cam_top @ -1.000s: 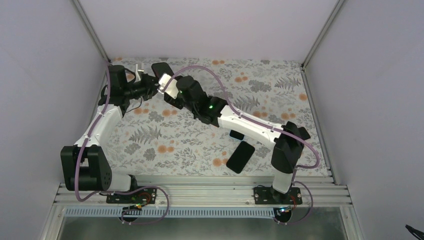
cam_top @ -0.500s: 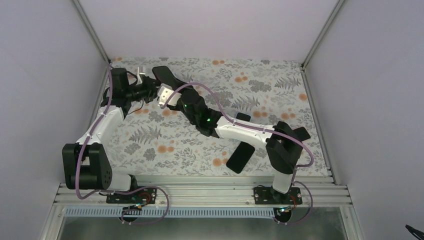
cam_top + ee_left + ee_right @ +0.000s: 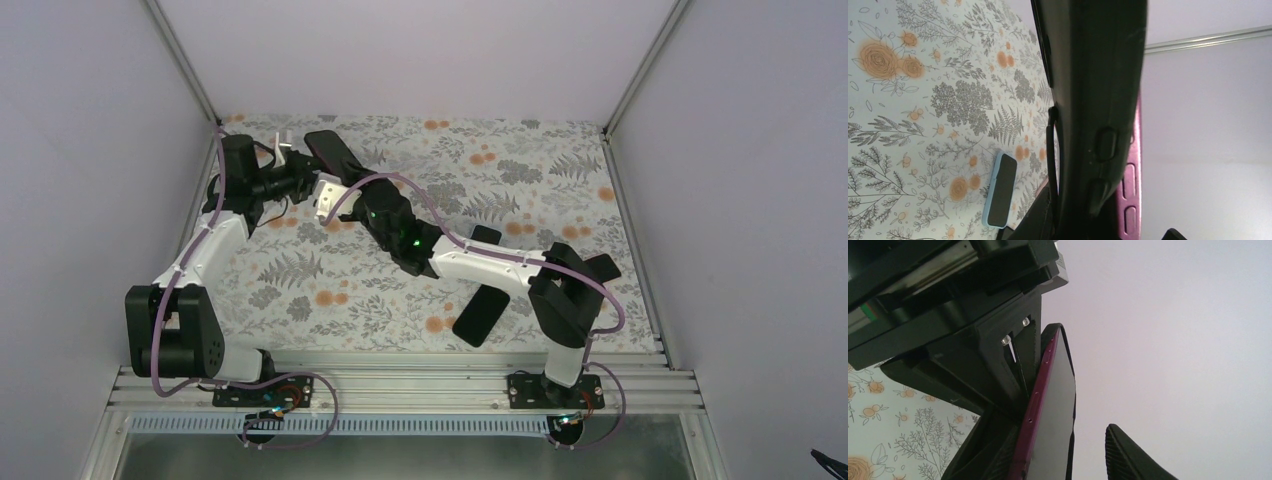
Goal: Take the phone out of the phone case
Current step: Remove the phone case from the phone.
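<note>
- Top external: The left gripper [image 3: 292, 178] pinches a black, slab-shaped phone case [image 3: 333, 153], holding it raised near the far-left corner of the floral-covered table [image 3: 560, 200]. The case's long axis runs from far-left to near-right. The right gripper [image 3: 323, 196] sits just beside it on the near side, and it is the free hand for the pull.
- Left wrist: The case fills the frame edge-on. A magenta-edged phone [image 3: 1132, 165] shows along its right side, partly out of it. A pale-blue-cased handset [image 3: 1000, 191] lies flat on the table below.
- Right wrist: The phone's magenta rim and pale grey screen rise up-frame. One ribbed black fingertip [image 3: 1130, 455] stands clear on the screen side. Its partner is seemingly lost among dark shapes behind the case, so the fingers look spread astride the handset, gripping nothing. The next move likely calls for closing across the phone's thin axis.
</note>
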Controlling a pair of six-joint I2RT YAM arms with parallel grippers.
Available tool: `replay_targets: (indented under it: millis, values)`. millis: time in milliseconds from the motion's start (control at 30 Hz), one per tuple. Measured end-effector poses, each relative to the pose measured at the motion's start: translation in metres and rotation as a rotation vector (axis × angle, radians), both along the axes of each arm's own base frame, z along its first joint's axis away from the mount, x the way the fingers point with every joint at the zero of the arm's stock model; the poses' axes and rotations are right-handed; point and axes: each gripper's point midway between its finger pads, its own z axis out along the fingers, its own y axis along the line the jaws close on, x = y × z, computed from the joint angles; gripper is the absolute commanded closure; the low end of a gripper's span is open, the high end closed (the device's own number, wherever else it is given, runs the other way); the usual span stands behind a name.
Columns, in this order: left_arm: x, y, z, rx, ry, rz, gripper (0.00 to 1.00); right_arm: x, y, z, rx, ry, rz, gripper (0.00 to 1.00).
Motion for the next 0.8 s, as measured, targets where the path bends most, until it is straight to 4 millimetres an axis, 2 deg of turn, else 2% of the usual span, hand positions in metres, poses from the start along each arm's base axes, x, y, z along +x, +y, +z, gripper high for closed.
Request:
replay_targets:
  millis: [67, 167, 233, 300, 467, 500, 800]
  values:
    - [0.000, 0.000, 0.000, 0.000, 0.000, 0.000, 0.98, 0.000, 0.000, -0.001, -0.002, 0.002, 0.000, 0.61]
    - [0.000, 0.000, -0.001, 0.000, 0.000, 0.000, 0.98, 0.002, -0.001, -0.001, -0.005, 0.006, -0.003, 0.54]
    - [0.001, 0.000, -0.001, 0.000, 0.001, 0.001, 0.98, 0.006, -0.002, -0.001, -0.002, 0.010, -0.009, 0.55]
    - [0.001, 0.000, -0.001, 0.000, -0.001, 0.002, 0.98, 0.010, -0.004, -0.002, -0.007, 0.015, -0.012, 0.61]
    - [0.003, 0.001, -0.001, 0.004, -0.007, 0.011, 0.98, 0.019, -0.003, -0.011, -0.028, 0.035, -0.008, 0.93]
    - [0.003, 0.001, -0.001, 0.005, -0.007, 0.014, 0.98, 0.019, -0.002, -0.014, -0.035, 0.040, -0.006, 0.96]
    - [0.004, 0.003, -0.009, 0.017, 0.024, 0.031, 0.98, 0.023, -0.001, -0.024, -0.063, 0.107, -0.003, 0.96]
